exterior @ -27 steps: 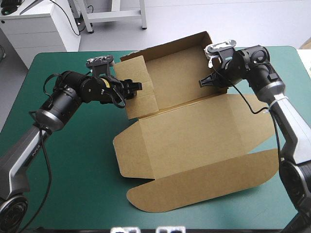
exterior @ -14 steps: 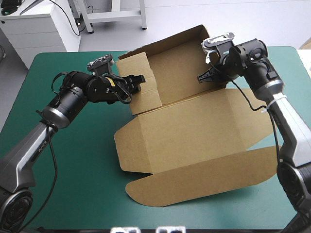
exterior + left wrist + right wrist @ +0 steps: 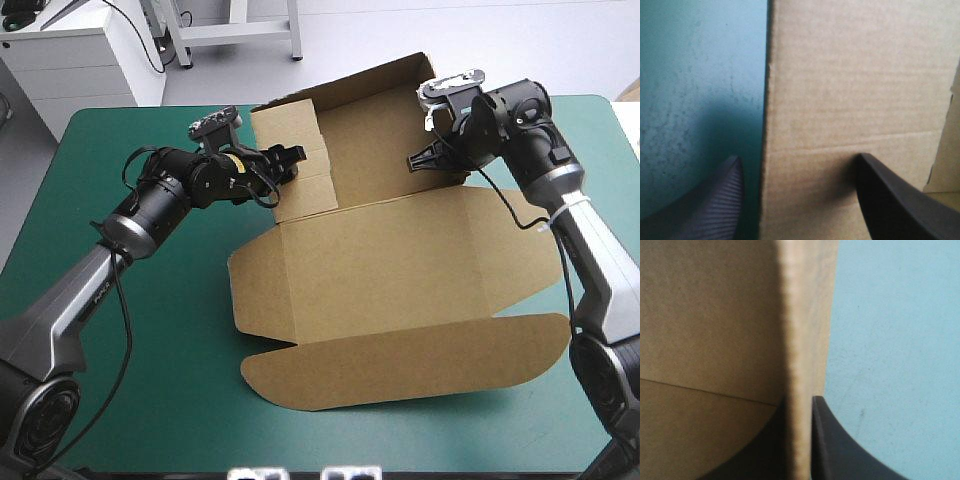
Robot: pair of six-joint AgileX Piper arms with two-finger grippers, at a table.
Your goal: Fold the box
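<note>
The box (image 3: 390, 280), matte ribbed brown board, sat mid-table on the teal-green cover (image 3: 150, 330). Far & left walls were raised, and the lid lay flat toward the near edge, ending in a round-cornered flap. Long axis ran left-right, right end slightly farther. Left gripper (image 3: 290, 160) had its fingers apart, w/ the left wall's edge between them. Right gripper (image 3: 415, 162) was clamped on a raised wall at the far-right corner.
</note>
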